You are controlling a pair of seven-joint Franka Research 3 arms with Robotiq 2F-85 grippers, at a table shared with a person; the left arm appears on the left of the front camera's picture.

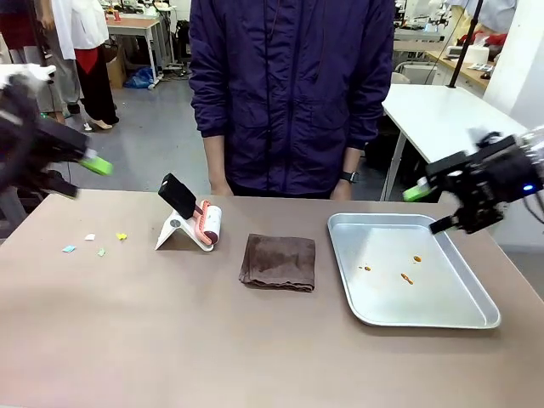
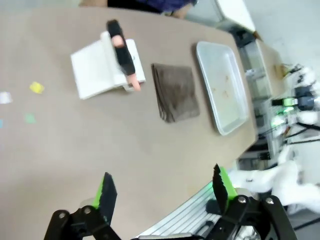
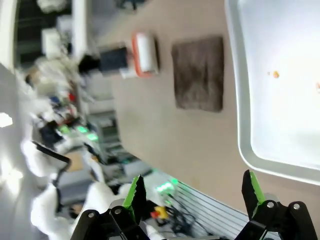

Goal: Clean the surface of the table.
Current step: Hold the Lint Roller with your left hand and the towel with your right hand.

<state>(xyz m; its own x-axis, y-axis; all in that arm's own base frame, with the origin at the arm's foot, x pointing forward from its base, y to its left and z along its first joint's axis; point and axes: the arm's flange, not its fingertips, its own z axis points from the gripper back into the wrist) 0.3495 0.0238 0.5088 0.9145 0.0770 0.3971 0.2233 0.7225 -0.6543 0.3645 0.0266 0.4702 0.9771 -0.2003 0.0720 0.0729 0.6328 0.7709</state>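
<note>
The brownish-taupe table (image 1: 170,331) carries small coloured paper scraps (image 1: 93,241) at its left. They also show in the left wrist view as scraps (image 2: 36,87) on the table (image 2: 100,145). A folded brown cloth (image 1: 279,261) lies mid-table, and a lint roller (image 1: 204,223) leans on a white stand beside it. My left gripper (image 1: 81,177) hovers open above the far left edge, holding nothing. My right gripper (image 1: 429,209) hangs open over the tray's far right corner, also holding nothing. Both wrist views show spread green-padded fingers (image 2: 106,192) (image 3: 135,192) high above the table.
A shiny metal tray (image 1: 476,316) with a few orange crumbs (image 1: 406,277) sits at the right. A person in a dark jacket (image 1: 289,93) stands at the far edge behind the roller and cloth. White tables stand beyond at the right.
</note>
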